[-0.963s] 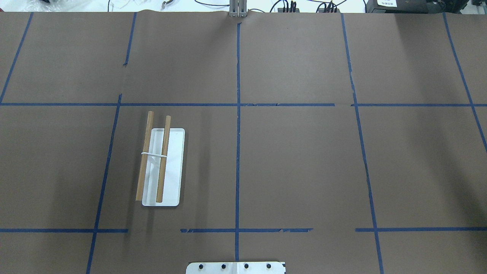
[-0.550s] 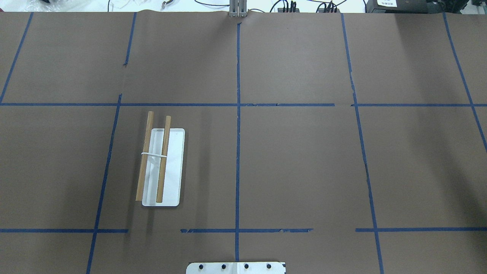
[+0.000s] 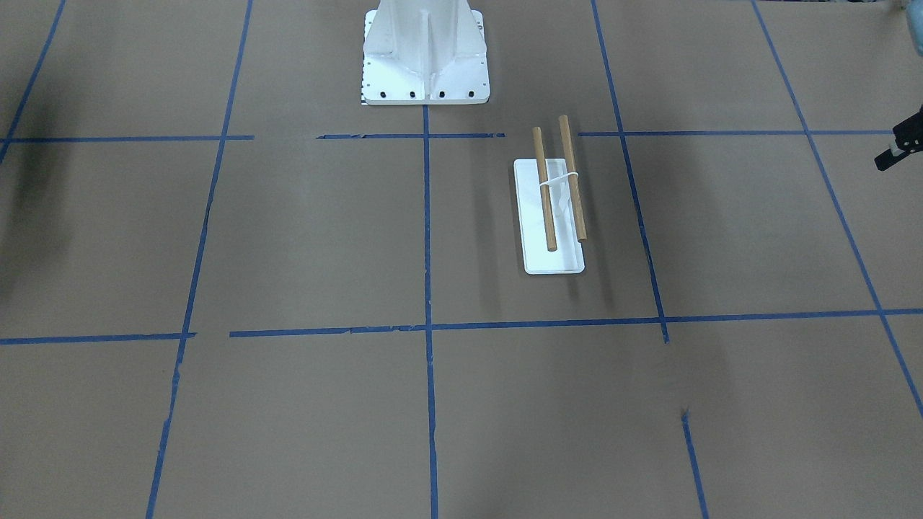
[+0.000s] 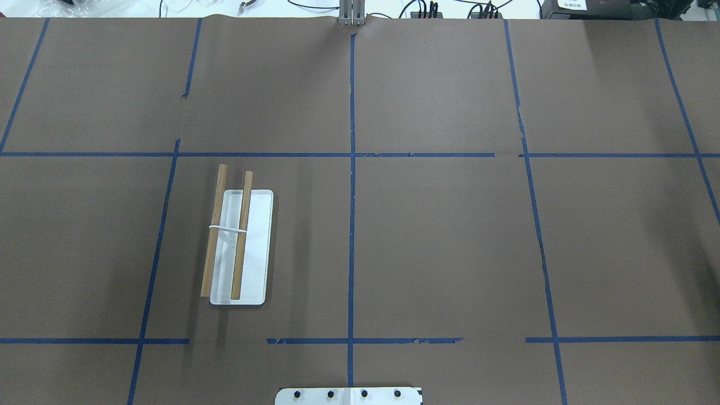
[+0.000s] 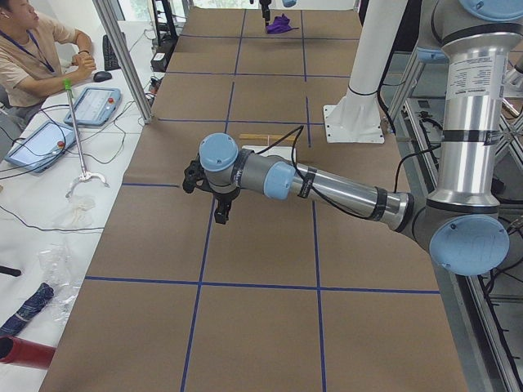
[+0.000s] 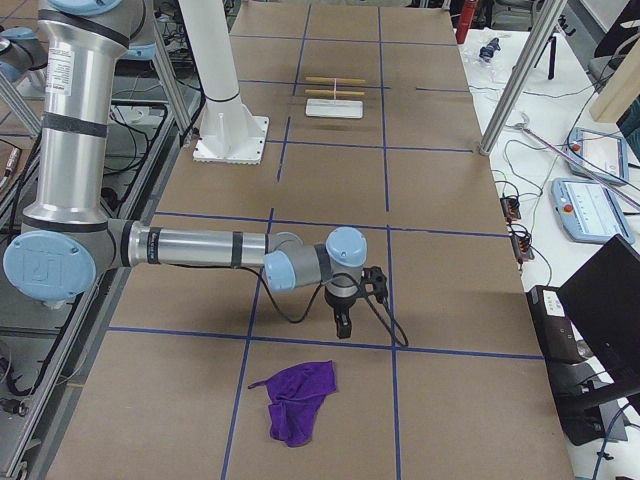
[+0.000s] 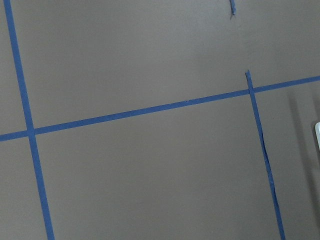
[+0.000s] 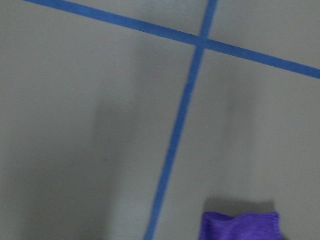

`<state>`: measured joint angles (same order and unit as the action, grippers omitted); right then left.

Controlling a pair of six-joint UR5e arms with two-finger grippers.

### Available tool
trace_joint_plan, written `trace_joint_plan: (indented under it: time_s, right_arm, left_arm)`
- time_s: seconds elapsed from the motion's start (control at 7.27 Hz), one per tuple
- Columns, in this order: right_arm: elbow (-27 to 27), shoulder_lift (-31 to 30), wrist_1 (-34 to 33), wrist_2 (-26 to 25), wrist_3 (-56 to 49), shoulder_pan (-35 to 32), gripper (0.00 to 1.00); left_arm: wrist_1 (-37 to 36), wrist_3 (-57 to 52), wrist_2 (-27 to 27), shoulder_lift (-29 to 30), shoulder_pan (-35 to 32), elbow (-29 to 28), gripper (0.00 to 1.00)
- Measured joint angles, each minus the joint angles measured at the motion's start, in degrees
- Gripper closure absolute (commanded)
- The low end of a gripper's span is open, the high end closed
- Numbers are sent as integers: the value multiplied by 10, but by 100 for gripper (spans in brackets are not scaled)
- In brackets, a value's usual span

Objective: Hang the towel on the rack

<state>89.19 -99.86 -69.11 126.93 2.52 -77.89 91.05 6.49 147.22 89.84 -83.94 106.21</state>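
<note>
two round wooden dowels (image 4: 239, 259) are topping the white rack (image 4: 257, 247); the crumpled purple towel (image 6: 297, 400) is lying well apart from it; left gripper (image 5: 219, 217), right gripper (image 6: 343, 329): opening cannot be told.

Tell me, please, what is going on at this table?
Two robot arms are set to hang a towel, and nothing is picked up yet. The purple towel lies crumpled on the table at the robot's right end. The right pincer hovers close by, not touching it. The rack stands far off on the robot's left side, both rods bare. The left pincer hangs over the table's left end, holding no towel.
</note>
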Motion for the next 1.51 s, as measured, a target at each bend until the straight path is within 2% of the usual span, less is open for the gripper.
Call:
trace_joint_plan:
  time_s: [0.28,0.55,0.69,0.96,1.51]
  right_arm:
    - [-95,-20,61,18,-110,-81,1]
    - [-123,-72,72,59,-155,-140,9]
    - [-137,-84,74,70,-157,-151,13]
    - [-169,-79,75,76,-155,-156,12]
    - [-180,-41,75,76,-131,-156,13]
  left_arm:
    - [0,8,0,1,0,6,0]
    - [1,15,0,2,0,10,0]
    - [2,17,0,2,0,11,0]
    - [6,19,-1,2,0,9,0]
    - [23,31,-1,2,0,3,0]
